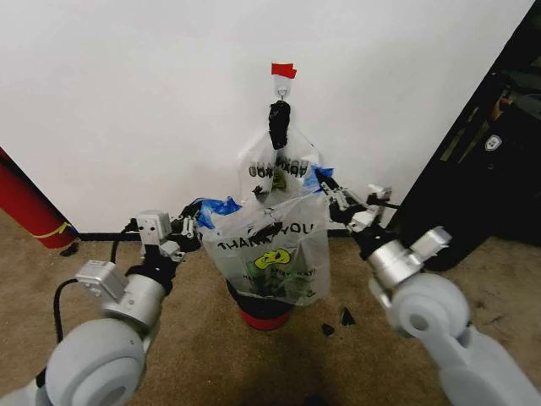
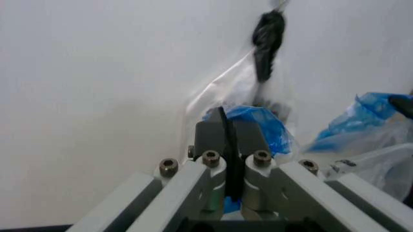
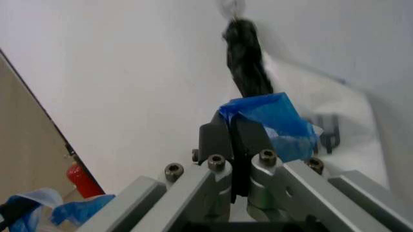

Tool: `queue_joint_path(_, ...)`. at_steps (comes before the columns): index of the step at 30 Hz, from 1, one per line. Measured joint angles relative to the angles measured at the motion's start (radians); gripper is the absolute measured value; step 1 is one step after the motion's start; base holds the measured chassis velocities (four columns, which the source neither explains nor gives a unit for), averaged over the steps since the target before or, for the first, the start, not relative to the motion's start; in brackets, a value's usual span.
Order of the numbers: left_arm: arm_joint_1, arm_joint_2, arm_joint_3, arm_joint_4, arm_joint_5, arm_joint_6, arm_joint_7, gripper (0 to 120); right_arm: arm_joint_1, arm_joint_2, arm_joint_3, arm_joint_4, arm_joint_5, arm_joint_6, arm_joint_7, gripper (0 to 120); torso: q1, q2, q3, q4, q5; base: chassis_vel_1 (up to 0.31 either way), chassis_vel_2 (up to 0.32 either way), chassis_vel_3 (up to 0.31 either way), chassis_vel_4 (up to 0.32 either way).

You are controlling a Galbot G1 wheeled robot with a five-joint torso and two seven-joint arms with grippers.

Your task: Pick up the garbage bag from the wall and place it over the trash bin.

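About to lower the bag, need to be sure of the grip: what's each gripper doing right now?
Left gripper: shut on the garbage bag, at its blue patch.
Right gripper: shut on the garbage bag's other blue patch.

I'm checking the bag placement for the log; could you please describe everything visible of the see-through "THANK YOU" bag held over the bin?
The thin see-through plastic garbage bag bears black "THANK YOU" lettering, a yellow smiley and blue patches at its upper corners. It hangs open and crinkled, stretched between the left pincer and the right pincer, each shut on a blue corner. Its lower part drapes over the round black trash bin with the red bottom rim, before the white wall.
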Motion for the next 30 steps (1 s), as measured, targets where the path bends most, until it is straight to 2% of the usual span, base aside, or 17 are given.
queue_joint_path(3, -0.016, -0.031, 0.056, 0.0, 0.067, -0.033, 0.018, 0, 0.051, 0.052, -0.063, -0.071, -0.015, 0.011, 0.009, 0, 0.0, 0.0, 0.0, 0.0001, 0.0, 0.0, 0.0, 0.0, 0.0)
queue_joint_path(5, -0.019, -0.034, 0.061, 0.0, 0.072, -0.035, 0.02, 0, 0.055, 0.056, -0.067, -0.078, -0.015, 0.012, 0.01, 0, 0.0, 0.0, 0.0, 0.0001, 0.0001, 0.0, 0.0, 0.0, 0.0)
queue_joint_path(7, -0.047, -0.062, 0.109, 0.045, 0.111, -0.064, 0.033, 0, 0.075, 0.109, -0.114, -0.148, -0.036, 0.031, 0.013, 0, 0.0, 0.0, 0.0, -0.0003, 0.0, 0.0, 0.0, 0.0, 0.0)
queue_joint_path(11, -0.042, -0.081, 0.138, 0.086, 0.124, -0.079, 0.035, 0, 0.05, 0.142, -0.142, -0.185, -0.088, 0.044, 0.005, 0, 0.0, 0.0, 0.0, -0.0001, 0.0001, 0.0, 0.0, 0.0, 0.0)
queue_joint_path(14, -0.031, -0.094, 0.154, 0.1, 0.128, -0.082, 0.033, 0, 0.027, 0.146, -0.153, -0.203, -0.124, 0.052, -0.001, 0, 0.0, 0.0, 0.0, 0.0001, 0.0001, 0.0, 0.0, 0.0, 0.0)
queue_joint_path(20, 0.0, -0.165, 0.213, 0.18, 0.132, -0.084, 0.011, 0, -0.056, 0.138, -0.166, -0.245, -0.22, 0.069, -0.006, 0, 0.0, 0.0, 0.0, -0.0001, 0.0001, 0.0, 0.0, 0.0, 0.0)
queue_joint_path(24, 0.018, -0.175, 0.221, 0.222, 0.141, -0.085, 0.009, 0, -0.106, 0.134, -0.159, -0.255, -0.246, 0.067, 0.008, 0, 0.0, 0.0, 0.0, -0.0001, 0.0002, 0.0, 0.0, 0.0, 0.0)
queue_joint_path(27, 0.036, -0.175, 0.221, 0.227, 0.153, -0.085, 0.009, 0, -0.149, 0.135, -0.155, -0.255, -0.258, 0.065, 0.015, 0, 0.0, 0.0, 0.0, -0.0001, 0.0002, 0.0, 0.0, 0.0, 0.0)
queue_joint_path(30, 0.082, -0.167, 0.211, 0.178, 0.166, -0.084, 0.003, 0, -0.202, 0.141, -0.137, -0.201, -0.23, 0.051, 0.029, 0, 0.0, 0.0, 0.0, -0.0001, 0.0001, 0.0, 0.0, 0.0, 0.0)
